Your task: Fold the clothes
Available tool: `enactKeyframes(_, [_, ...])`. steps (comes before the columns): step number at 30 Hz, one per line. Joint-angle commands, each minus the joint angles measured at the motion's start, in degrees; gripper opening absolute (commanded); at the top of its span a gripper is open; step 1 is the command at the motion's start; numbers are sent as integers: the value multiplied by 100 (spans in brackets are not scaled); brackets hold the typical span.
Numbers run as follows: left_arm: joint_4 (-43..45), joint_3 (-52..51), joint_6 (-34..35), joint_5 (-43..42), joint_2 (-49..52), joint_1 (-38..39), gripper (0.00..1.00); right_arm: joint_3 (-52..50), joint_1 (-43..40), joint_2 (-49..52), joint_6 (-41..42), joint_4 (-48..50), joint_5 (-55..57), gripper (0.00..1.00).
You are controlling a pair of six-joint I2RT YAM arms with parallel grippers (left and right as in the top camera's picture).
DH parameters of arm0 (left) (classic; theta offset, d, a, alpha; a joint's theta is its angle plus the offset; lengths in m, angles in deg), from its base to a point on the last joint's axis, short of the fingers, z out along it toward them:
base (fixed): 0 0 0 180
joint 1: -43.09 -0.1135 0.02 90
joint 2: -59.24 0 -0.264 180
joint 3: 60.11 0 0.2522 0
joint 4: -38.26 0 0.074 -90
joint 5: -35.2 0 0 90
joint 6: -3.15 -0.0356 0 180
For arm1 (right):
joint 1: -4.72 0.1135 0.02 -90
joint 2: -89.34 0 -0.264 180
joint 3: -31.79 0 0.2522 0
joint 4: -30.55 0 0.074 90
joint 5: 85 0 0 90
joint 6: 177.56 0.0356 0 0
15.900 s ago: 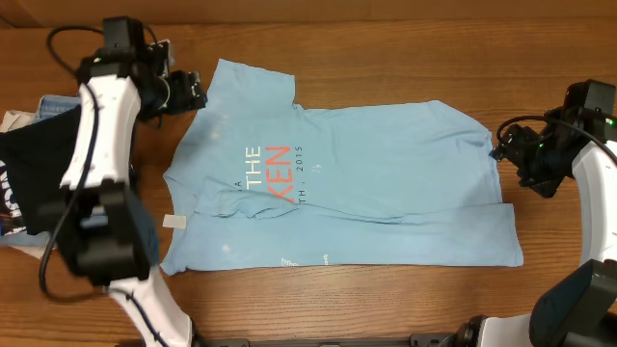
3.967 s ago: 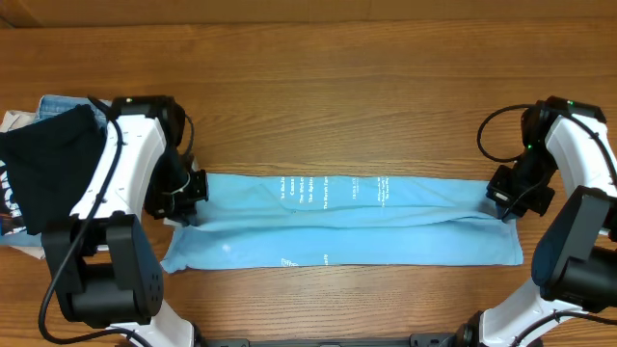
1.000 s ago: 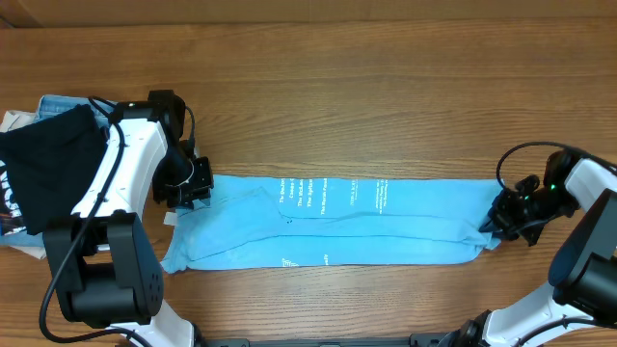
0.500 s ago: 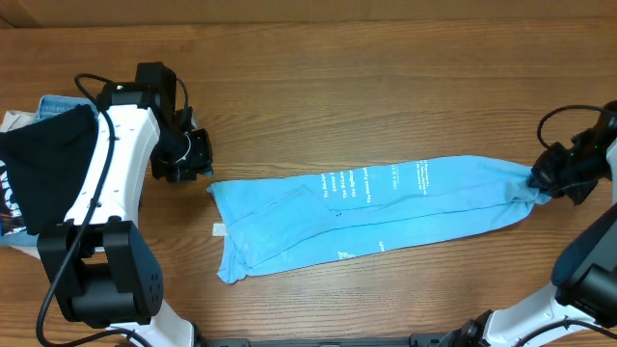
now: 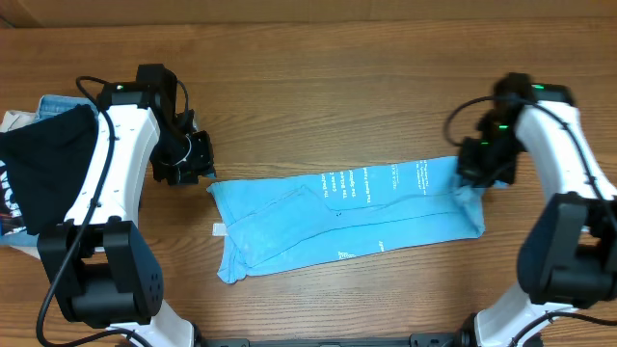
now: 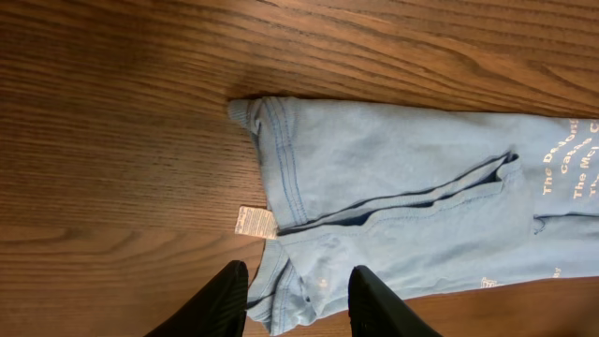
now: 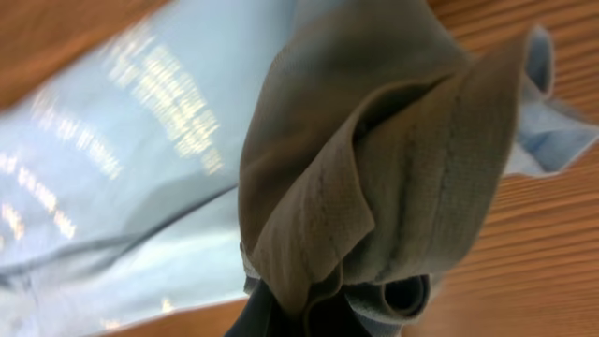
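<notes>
The light blue T-shirt (image 5: 337, 217) lies on the wooden table (image 5: 337, 87) as a long, narrow strip running left to right. Its left end sits slightly nearer than its right. Small white lettering (image 5: 371, 180) shows along the far edge of the strip.

The right gripper (image 5: 474, 172) sits at the strip's right end, clamped on a bunch of the fabric. In the right wrist view the cloth rises in a crumpled, gathered fold straight out of the dark fingers (image 7: 257, 314), with the rest of the shirt spreading away to the left, blurred.

The left gripper (image 5: 198, 166) is just beyond the far-left corner of the strip, apart from the cloth. Its jaws stand spread with nothing between them. In the left wrist view the two fingers (image 6: 225, 300) frame the shirt's left end, where stitched hems overlap and a small white label (image 6: 253, 223) pokes out onto the wood.

At the table's left edge a black garment with white print (image 5: 43, 173) lies on top of blue denim jeans (image 5: 60, 101), well apart from the T-shirt.
</notes>
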State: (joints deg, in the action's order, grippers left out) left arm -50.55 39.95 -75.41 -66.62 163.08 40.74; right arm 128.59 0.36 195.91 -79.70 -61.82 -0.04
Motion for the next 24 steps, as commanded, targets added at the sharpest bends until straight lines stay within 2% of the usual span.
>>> enactKeyframes(1, [11, 103, -94, -76, -76, -24, 39, 133, 540, -22, -35, -63, 50, 4])
enactKeyframes(7, [-55, 103, -94, -175, -76, -24, 39, 127, 1624, -20, 120, -107, 28, 4])
enactKeyframes(16, [-90, 103, -98, -177, -76, -24, 38, 120, 2647, -15, 114, 136, 28, 5])
enactKeyframes(17, [-98, 103, -98, -177, -76, -24, 38, 114, 2721, -15, 114, 164, 28, 8])
enactKeyframes(19, [-103, 103, -98, -177, -76, -24, 38, 85, 2848, -15, 109, 179, 31, 23])
enactKeyframes(20, [-103, 103, -111, -175, -76, -24, 38, 68, 2887, -15, 109, 179, 31, 27])
enactKeyframes(24, [-105, 103, -116, -173, -76, -24, 38, 52, 2914, -15, 114, 177, 264, 27])
